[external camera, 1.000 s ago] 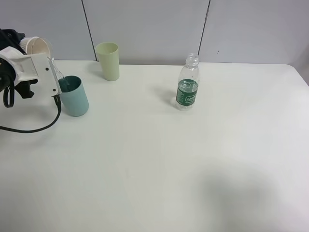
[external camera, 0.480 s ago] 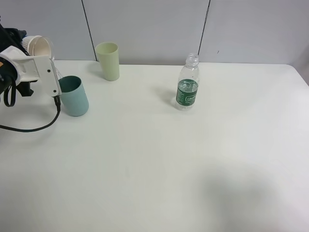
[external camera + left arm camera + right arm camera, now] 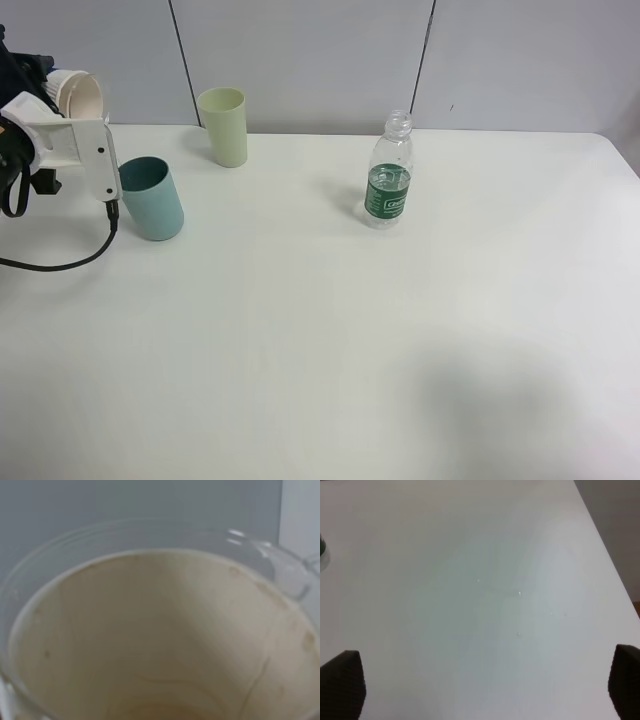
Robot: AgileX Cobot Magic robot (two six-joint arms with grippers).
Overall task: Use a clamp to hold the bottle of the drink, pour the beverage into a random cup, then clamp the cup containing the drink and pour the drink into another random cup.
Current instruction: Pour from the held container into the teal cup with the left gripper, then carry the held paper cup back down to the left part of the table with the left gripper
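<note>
White tabletop [image 3: 330, 330] fills most of the high view, with pale grey wall panels [image 3: 300, 60] behind its far edge.

At the far left, the left gripper [image 3: 45, 105] is raised off the table and clenched on the paper cup [image 3: 78, 95], which is tipped on its side with its mouth facing right; the white ribbed outer wall, rim and beige inside show from above. From the left wrist camera the cup's beige interior [image 3: 160, 640] fills nearly the whole picture, marked with a few small brownish spots, and no liquid can be made out in it.

Just right of and below the tilted cup, the teal tumbler [image 3: 152, 198] stands upright on the table, close to the white housing. Farther back, a pale green tumbler [image 3: 223, 126] stands upright near the wall. The bottle [image 3: 388, 172] stands upright right of centre, well apart from the cups, uncapped, with its green label band around the lower body.

The right gripper [image 3: 485, 685] hangs over bare table with its two dark fingertips [image 3: 340, 682] spread wide at either edge of the wrist picture, grasping nothing. A few tiny droplets [image 3: 520, 594] dot the surface ahead of it.
</note>
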